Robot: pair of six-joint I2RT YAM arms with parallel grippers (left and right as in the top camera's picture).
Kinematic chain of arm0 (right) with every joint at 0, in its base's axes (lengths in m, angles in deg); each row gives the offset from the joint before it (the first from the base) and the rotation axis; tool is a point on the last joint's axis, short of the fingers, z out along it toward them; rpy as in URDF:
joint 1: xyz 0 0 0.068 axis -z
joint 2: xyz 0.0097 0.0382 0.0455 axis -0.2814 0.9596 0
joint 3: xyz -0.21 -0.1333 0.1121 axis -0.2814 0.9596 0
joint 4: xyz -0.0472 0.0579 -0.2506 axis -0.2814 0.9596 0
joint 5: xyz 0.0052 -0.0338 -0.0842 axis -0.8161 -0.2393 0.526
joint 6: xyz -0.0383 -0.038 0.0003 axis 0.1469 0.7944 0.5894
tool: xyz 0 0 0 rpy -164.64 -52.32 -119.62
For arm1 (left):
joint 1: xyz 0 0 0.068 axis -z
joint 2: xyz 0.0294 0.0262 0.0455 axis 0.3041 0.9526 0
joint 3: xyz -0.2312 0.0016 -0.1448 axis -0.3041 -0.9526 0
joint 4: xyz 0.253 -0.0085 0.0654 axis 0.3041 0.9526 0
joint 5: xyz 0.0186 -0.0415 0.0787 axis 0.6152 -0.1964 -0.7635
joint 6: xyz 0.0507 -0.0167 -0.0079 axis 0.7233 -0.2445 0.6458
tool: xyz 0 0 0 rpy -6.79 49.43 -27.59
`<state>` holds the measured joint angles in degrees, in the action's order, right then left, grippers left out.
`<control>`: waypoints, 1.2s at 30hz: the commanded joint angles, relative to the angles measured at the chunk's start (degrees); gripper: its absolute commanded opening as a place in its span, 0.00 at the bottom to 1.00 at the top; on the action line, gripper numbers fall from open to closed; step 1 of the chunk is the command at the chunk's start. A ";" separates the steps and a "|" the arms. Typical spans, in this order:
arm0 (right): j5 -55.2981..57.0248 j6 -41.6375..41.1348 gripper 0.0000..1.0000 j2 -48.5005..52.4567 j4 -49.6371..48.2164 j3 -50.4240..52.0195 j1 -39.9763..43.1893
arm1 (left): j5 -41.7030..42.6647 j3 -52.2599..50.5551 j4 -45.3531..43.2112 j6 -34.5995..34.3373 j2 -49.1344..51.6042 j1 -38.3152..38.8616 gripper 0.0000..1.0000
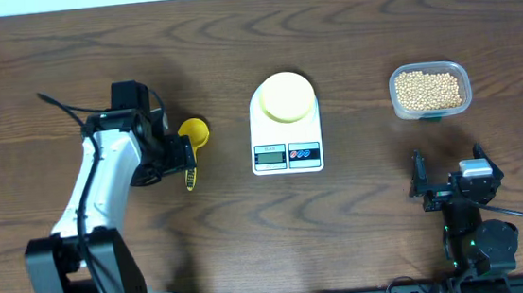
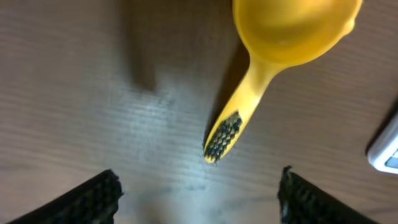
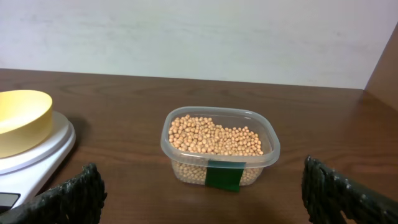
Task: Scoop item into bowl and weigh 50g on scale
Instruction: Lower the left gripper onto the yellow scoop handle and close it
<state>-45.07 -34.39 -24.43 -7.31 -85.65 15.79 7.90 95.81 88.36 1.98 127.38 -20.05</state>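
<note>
The pale yellow bowl (image 1: pixel 286 97) sits on the white scale (image 1: pixel 287 154) at the table's middle; both show at the left of the right wrist view, bowl (image 3: pixel 18 118) on scale (image 3: pixel 37 152). The tan beans (image 1: pixel 427 90) fill a clear tub (image 1: pixel 432 111) at the right, also in the right wrist view (image 3: pixel 214 137). A bright yellow scoop (image 1: pixel 191 138) lies left of the scale, its handle (image 2: pixel 233 127) pointing at my left gripper (image 2: pixel 199 196), which is open and empty just short of it. My right gripper (image 3: pixel 202 193) is open and empty, facing the tub.
The scale's corner (image 2: pixel 388 146) shows at the right edge of the left wrist view. A green tape patch (image 3: pixel 224 174) marks the tub's front wall. The table's far edge meets a white wall (image 3: pixel 199 37).
</note>
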 commanded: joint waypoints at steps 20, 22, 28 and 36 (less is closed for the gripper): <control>-0.13 0.50 0.99 -0.26 0.24 0.09 0.24 | 6.34 0.26 -10.10 4.90 6.19 0.17 0.65; -0.13 0.50 0.99 -0.26 0.24 0.09 0.24 | 6.34 0.24 -9.84 5.86 6.56 0.17 0.64; -0.13 0.50 0.99 -0.26 0.24 0.09 0.24 | 6.38 0.20 -8.02 10.27 8.61 0.17 0.64; -0.13 0.50 0.99 -0.26 0.24 0.09 0.24 | 10.56 0.20 -6.62 13.53 10.71 0.11 0.64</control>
<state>-45.07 -34.39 -24.43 -7.34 -85.65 15.79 14.94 95.81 81.32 12.80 137.06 -20.05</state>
